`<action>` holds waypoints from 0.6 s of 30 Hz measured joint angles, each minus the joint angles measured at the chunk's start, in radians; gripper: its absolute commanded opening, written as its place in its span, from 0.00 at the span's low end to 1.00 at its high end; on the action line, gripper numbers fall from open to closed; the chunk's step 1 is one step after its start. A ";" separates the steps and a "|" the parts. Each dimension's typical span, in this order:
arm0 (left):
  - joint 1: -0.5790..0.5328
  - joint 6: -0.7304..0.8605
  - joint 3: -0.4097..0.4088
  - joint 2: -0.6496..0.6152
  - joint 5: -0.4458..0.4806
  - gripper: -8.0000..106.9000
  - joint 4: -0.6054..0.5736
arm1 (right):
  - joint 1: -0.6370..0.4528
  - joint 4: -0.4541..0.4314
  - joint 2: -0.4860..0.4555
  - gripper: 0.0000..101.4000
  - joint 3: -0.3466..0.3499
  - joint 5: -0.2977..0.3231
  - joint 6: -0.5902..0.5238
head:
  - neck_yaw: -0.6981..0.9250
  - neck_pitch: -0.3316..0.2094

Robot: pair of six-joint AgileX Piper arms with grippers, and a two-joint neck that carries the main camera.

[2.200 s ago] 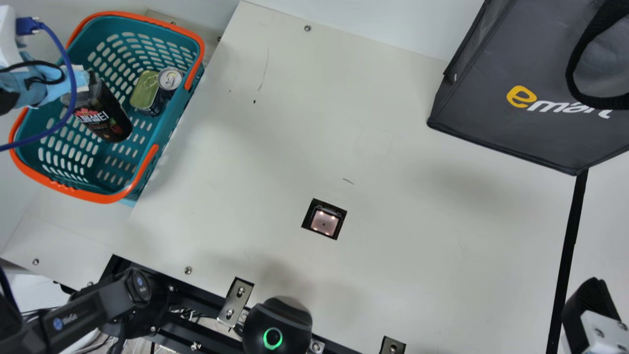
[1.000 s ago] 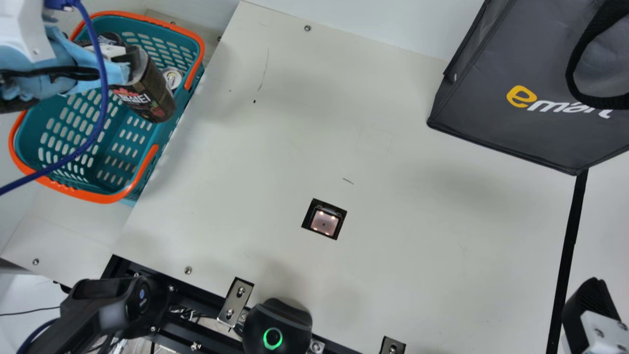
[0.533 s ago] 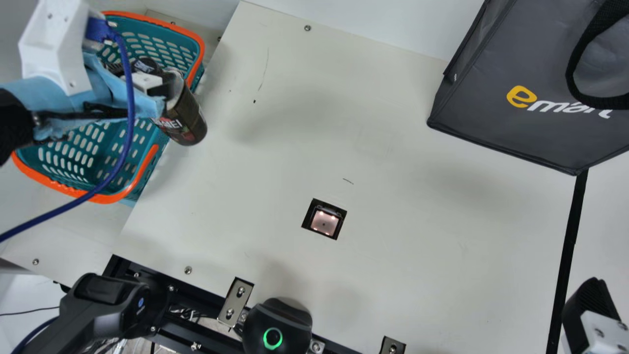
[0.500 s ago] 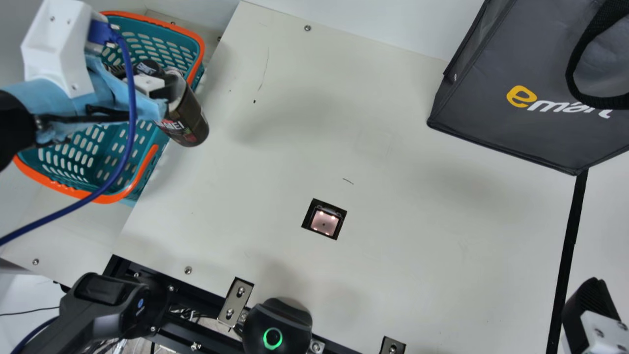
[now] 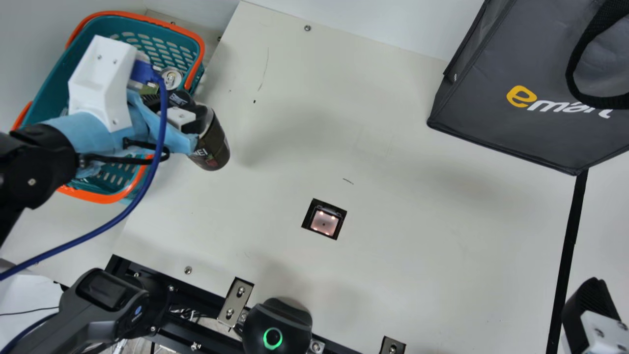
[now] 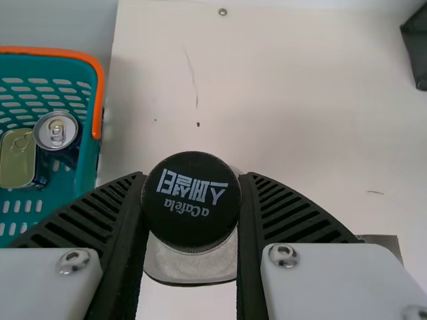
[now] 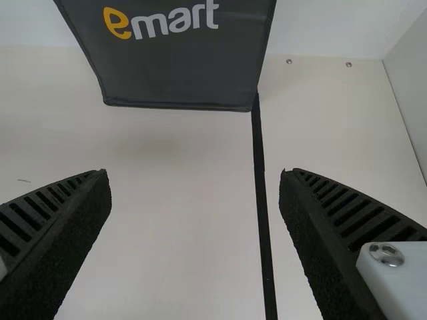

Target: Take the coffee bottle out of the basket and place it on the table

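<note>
- Nearest, at the right, we have our right gripper [image 5: 590, 302] with its jaws spread wide, holding nothing.
- Farther off, toward the left, our left gripper's [image 5: 195, 129] jaws clasp the upper part of our coffee bottle [image 5: 212, 147], parted only by its width.
- We hold it above the table [image 5: 393, 255], right of the basket [image 5: 100, 198].
- Far right, we see a dark bag [image 5: 530, 128].

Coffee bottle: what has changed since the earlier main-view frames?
The coffee bottle, still held by the left gripper, has gone from the basket toward the main view's lower right, now over the table. The basket, grey bag and right gripper stayed put.
</note>
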 measured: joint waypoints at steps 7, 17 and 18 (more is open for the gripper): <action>-0.070 -0.067 0.049 0.000 -0.043 0.16 0.049 | 0.000 0.000 0.000 0.90 0.000 0.000 0.000 | 0.000 0.000; -0.120 -0.141 0.125 0.008 -0.109 0.16 0.108 | 0.000 0.000 0.000 0.90 0.000 0.000 0.000 | 0.000 0.000; -0.122 -0.144 0.132 0.010 -0.114 0.16 0.111 | 0.000 0.000 0.000 0.90 0.000 0.000 0.000 | 0.000 0.000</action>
